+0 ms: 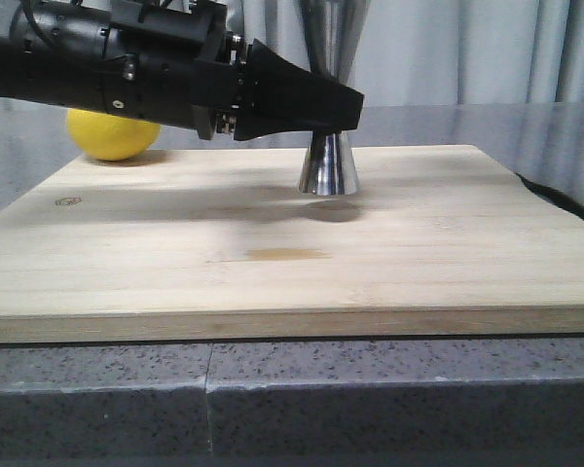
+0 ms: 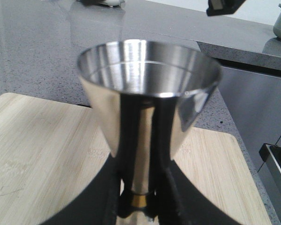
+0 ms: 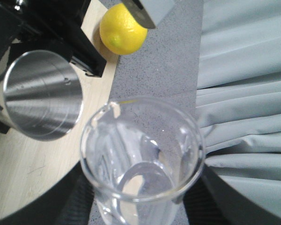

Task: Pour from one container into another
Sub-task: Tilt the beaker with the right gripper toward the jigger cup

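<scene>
**Ana:** Jigger (image 1: 329,167) first. Where is it?

**Ben:** Upright, just above the wooden board (image 1: 273,263), toward the back, right of the lemon (image 1: 112,136). The left gripper (image 1: 333,109) is clamped on its narrow waist. In the left wrist view the two black fingers (image 2: 127,140) run up either side of the steel, with the gold band (image 2: 139,200) sitting between them.

**Ana:** Anything inside the upper cup?

**Ben:** It looks dry. The left wrist view shows bare shiny steel inside, with a thin line running round the wall. The right wrist view looks down into the same cup and shows only a few small specks on the metal.

**Ana:** And the glass beaker (image 3: 143,161)?

**Ben:** Held by the right gripper (image 3: 140,206), whose dark fingers close around its lower body. It is up above the level of the jigger's rim, beside it and over the grey counter (image 3: 159,70) at the board's edge. The front view does not show it.

**Ana:** Contents?

**Ben:** Clear glass, spout notch on the rim. I cannot tell whether there is liquid at the bottom; only reflections show there.
</scene>
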Robot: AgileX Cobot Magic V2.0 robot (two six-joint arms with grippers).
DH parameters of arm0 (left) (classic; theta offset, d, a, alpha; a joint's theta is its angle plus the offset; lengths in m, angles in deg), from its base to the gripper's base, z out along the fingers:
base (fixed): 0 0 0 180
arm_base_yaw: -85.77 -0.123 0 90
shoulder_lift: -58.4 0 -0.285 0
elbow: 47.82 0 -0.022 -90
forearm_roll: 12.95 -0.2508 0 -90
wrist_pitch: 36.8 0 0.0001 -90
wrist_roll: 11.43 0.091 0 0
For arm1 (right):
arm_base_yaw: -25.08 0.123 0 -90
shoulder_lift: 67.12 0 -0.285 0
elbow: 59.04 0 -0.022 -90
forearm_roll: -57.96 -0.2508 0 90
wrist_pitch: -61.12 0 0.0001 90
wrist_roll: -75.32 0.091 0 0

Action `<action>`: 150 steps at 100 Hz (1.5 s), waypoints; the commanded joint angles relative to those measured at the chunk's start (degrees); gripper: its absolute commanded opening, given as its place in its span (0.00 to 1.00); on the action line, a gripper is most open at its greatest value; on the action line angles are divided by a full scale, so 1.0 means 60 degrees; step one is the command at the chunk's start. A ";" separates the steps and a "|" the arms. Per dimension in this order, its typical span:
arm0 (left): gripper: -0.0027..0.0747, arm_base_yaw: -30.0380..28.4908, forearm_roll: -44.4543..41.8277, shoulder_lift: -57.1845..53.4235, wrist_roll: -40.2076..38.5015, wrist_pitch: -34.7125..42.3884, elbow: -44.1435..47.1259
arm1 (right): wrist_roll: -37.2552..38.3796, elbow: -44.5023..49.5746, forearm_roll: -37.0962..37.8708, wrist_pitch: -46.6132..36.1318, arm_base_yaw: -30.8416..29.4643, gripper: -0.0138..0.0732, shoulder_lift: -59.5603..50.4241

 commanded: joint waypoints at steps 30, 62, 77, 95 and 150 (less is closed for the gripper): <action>0.01 0.0059 0.0585 -0.0527 -0.0124 -0.1171 -0.0273 | -0.0075 -0.0358 -0.0386 -0.0341 0.0124 0.39 -0.0393; 0.01 0.0059 0.0585 -0.0527 -0.0124 -0.1192 -0.0273 | -0.0246 -0.0358 -0.0364 -0.0341 0.0124 0.39 -0.0393; 0.01 0.0059 0.0585 -0.0527 -0.0124 -0.1192 -0.0273 | -0.0246 -0.0358 -0.0260 -0.0341 0.0124 0.39 -0.0393; 0.01 0.0059 0.0585 -0.0527 -0.0124 -0.1192 -0.0273 | -0.0335 -0.0358 -0.0246 -0.0341 0.0124 0.39 -0.0393; 0.01 0.0059 0.0585 -0.0527 -0.0124 -0.1192 -0.0273 | -0.0682 -0.0358 -0.0208 -0.0198 0.0124 0.39 -0.0393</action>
